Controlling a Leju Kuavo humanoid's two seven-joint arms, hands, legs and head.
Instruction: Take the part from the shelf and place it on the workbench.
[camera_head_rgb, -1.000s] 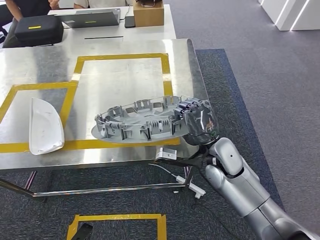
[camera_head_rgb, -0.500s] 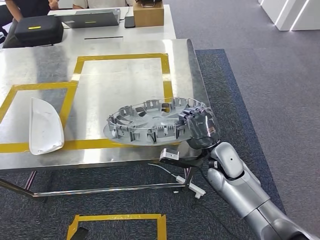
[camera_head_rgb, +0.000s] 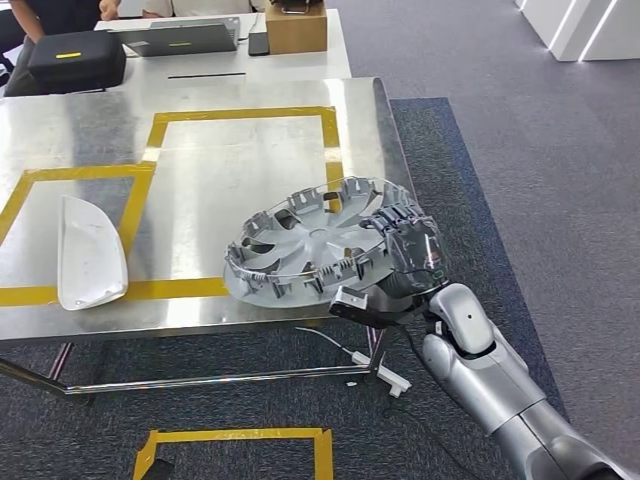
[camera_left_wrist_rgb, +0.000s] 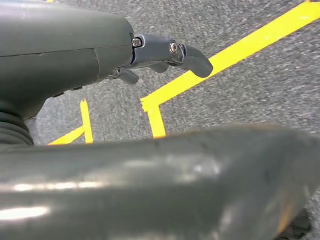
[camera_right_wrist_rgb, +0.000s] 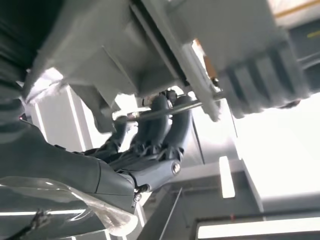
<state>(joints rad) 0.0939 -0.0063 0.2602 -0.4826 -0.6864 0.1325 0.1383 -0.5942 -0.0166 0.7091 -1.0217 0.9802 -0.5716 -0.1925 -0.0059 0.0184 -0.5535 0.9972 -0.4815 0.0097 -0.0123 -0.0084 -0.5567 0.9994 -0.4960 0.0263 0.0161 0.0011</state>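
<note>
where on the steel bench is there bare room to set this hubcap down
Bare steel inside the far yellow tape square, between the white cover and the hubcap in the right hand. The near right corner under the hubcap is crowded, as is the back desk with its laptop.

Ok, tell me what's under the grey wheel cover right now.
The wheel cover, gripped at its rim by the right hand, hangs tilted over the steel workbench and its yellow tape. Whatever lies directly beneath is hidden.

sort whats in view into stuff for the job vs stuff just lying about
For the job:
grey wheel cover
right hand gripping its rim
steel workbench

Lying about:
white shell part
black case
laptop
cardboard box
</note>
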